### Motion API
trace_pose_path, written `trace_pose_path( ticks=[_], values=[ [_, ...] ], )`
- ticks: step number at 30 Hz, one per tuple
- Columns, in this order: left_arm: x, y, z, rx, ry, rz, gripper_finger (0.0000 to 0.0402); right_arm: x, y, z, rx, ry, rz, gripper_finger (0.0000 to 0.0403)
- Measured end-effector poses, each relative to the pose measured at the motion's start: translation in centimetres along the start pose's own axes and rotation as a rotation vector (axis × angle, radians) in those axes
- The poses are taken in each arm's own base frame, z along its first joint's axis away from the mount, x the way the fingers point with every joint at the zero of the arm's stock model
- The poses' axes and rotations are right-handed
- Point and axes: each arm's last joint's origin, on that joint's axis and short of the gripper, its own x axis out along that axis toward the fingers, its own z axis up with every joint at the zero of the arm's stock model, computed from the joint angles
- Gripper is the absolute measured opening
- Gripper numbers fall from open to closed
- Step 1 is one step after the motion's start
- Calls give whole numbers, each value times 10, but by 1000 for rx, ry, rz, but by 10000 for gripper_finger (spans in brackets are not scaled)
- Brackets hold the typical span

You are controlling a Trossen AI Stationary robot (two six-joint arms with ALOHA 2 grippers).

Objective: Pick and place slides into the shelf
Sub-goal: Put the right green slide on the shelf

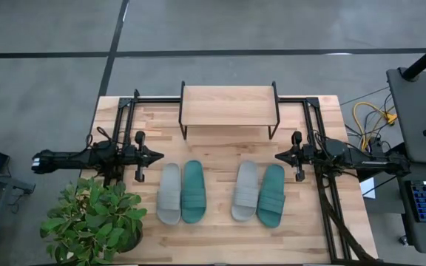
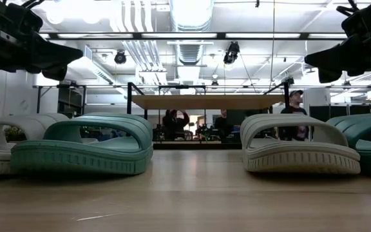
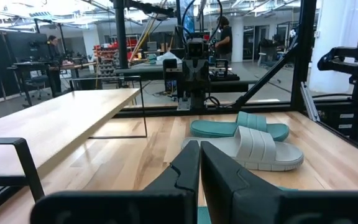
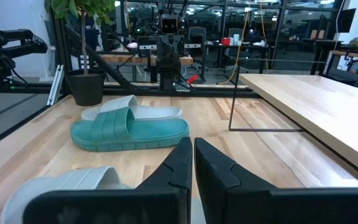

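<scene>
Several slides lie sole-down in two pairs on the table, none on the shelf (image 1: 228,106) at the far edge. The left pair is a grey slide (image 1: 169,193) beside a teal slide (image 1: 192,191); the right pair is a grey slide (image 1: 245,191) and a teal slide (image 1: 271,195). My left gripper (image 1: 159,155) hovers shut above the table, left of the left pair. My right gripper (image 1: 278,155) hovers shut, just beyond the right pair's far ends. In the left wrist view the right pair shows, teal (image 3: 238,127) behind grey (image 3: 253,146).
A potted plant (image 1: 95,219) stands at the near left corner. Black frame rails (image 1: 324,207) run along both table sides. Bare wood lies between the slides and the shelf. People stand in the room beyond the table.
</scene>
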Motion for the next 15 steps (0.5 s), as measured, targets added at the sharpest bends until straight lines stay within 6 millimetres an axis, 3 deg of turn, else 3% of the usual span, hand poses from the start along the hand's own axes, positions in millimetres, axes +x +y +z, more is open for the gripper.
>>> trace_pose_path(
  ticks=[6,9,15],
  values=[
    [0,0,1,-1,-7,0,0,0,0,2,241,-24,6,9],
    [0,0,3,13,-28,3,0,0,0,9,259,-91,10,9],
    [-3,2,28,13,-288,22,0,-6,-1,34,253,-361,35,9]
  ],
)
